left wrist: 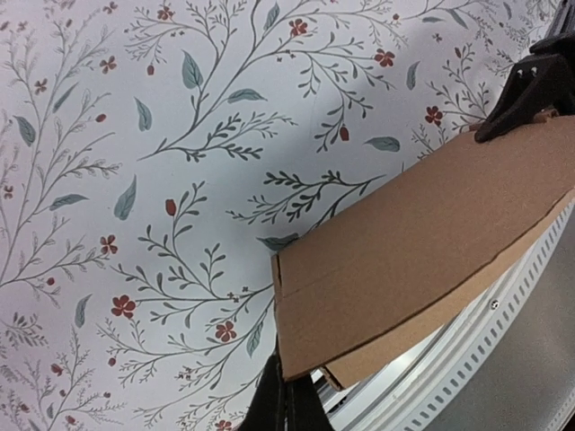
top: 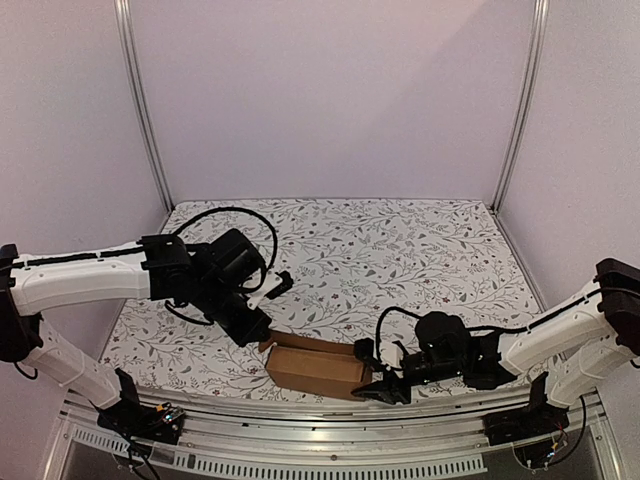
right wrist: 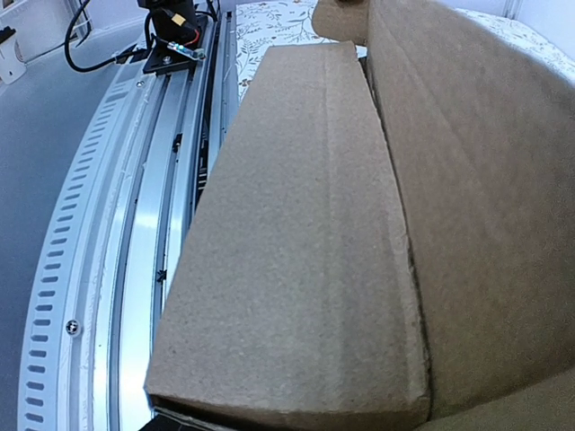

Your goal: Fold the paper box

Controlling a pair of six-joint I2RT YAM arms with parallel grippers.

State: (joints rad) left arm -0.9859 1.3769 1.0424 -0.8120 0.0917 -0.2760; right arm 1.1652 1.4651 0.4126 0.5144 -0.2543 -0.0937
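Note:
The paper box [top: 315, 365] is a plain brown oblong carton lying near the table's front edge. My left gripper [top: 262, 338] is at its left end. In the left wrist view the left gripper [left wrist: 289, 395] is shut, its black tips tucked right under the lower corner of the paper box [left wrist: 422, 242]. Whether cardboard is pinched there I cannot tell. My right gripper [top: 372, 372] straddles the carton's right end and grips it. The paper box [right wrist: 296, 251] fills the right wrist view and hides the fingers.
The floral tablecloth [top: 400, 250] covers the table. A slotted aluminium rail [top: 320, 428] runs along the front edge, just beside the carton, and shows as the rail [right wrist: 108, 224] in the right wrist view. Pale walls and metal posts [top: 145, 110] enclose the back and sides.

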